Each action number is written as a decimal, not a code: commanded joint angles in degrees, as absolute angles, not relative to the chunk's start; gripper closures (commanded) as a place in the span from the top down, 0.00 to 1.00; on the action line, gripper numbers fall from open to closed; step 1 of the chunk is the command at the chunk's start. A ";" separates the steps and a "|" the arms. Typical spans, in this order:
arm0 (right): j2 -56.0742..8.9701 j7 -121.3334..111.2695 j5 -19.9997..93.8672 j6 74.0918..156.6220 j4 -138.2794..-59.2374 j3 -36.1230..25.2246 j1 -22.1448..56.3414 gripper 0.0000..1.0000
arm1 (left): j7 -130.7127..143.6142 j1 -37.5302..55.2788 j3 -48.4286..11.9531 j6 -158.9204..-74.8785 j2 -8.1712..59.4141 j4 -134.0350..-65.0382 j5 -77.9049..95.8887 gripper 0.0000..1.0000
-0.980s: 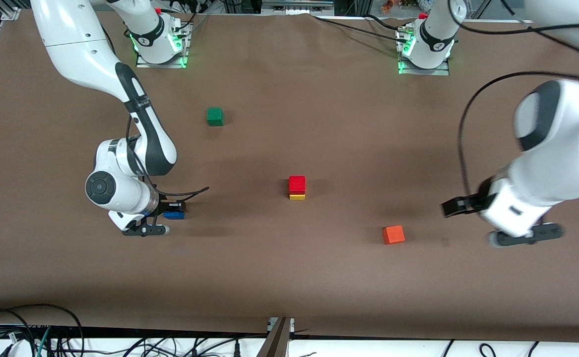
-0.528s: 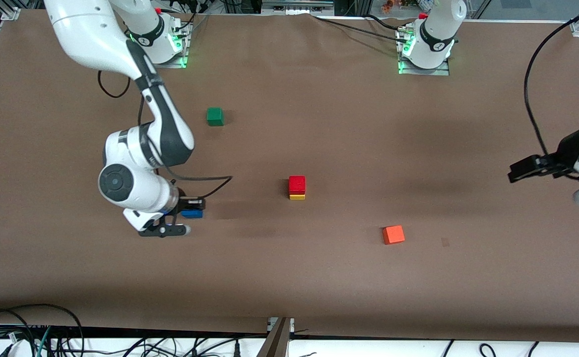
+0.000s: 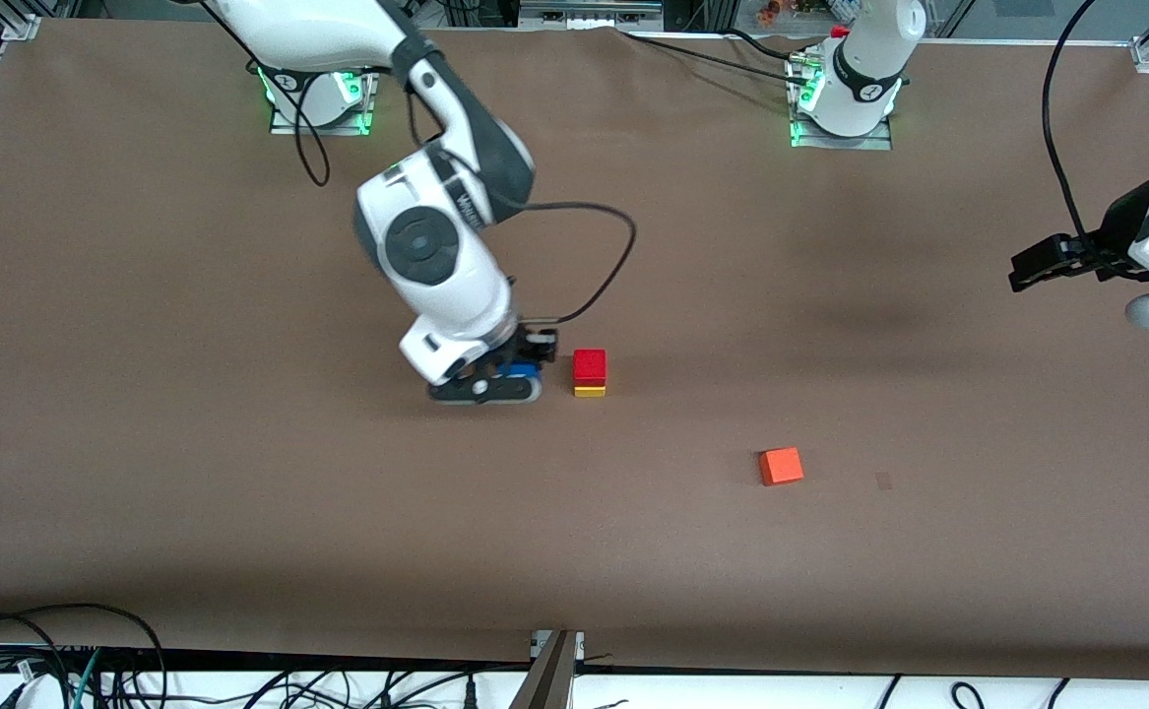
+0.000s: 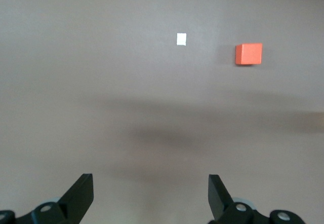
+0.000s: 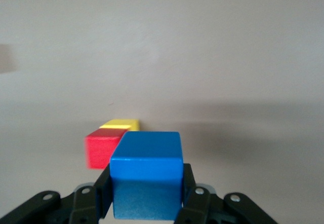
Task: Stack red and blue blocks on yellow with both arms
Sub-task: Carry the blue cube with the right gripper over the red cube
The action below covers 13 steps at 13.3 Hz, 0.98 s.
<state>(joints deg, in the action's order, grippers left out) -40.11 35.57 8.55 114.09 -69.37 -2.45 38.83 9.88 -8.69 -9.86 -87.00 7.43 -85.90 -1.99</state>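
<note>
At the moment inspected, the red block (image 3: pixel 590 365) sat squarely on the yellow block (image 3: pixel 590 391) near the centre of the tabletop (image 3: pixel 830 591), so the first half of the stack was judged complete and the second half in hand. The right tool (image 3: pixel 515 379) was closed on the blue block (image 5: pixel 147 181), one finger against each side face, and hung in the air over the tabletop at about 9 o'clock of the stack in the front view, close beside it but not yet above it. The next move was judged to call for carrying the blue block directly over the red one with enough height to clear its top edge, squaring it, then lowering and releasing. The left tool (image 4: pixel 151 198) stood wide open and empty, raised over the left arm's end of the tabletop, where that arm waited; an orange-red cube (image 3: pixel 781 466) lay at roughly 4 o'clock of the stack, well apart. In the front view the blue block was largely hidden by the right tool, and the yellow block showed only as a thin strip. The height of the blue block above the tabletop was well over that of the stack.
</note>
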 commanded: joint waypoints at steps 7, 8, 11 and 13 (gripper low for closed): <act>-45.52 41.40 6.60 116.71 -64.42 -3.60 45.53 0.52 | 8.26 -9.84 -10.19 -87.36 7.56 -86.48 0.00 1.00; -46.14 41.40 6.24 117.59 -64.42 -3.60 45.53 0.52 | 8.26 -9.84 -10.28 -87.36 7.56 -86.40 0.00 1.00; -47.11 41.40 5.80 118.48 -64.42 -3.60 45.53 0.52 | 8.26 -9.93 -10.28 -87.36 7.65 -86.40 0.00 1.00; -47.11 41.22 5.80 118.21 -64.42 -3.69 45.44 0.52 | 8.26 -9.93 -10.28 -87.36 7.65 -86.48 0.00 1.00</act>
<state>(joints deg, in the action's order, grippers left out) -46.40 41.61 6.62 118.76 -66.52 -3.74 45.58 9.65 -9.34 -9.99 -87.11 7.83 -86.45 -1.15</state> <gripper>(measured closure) 0.454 0.000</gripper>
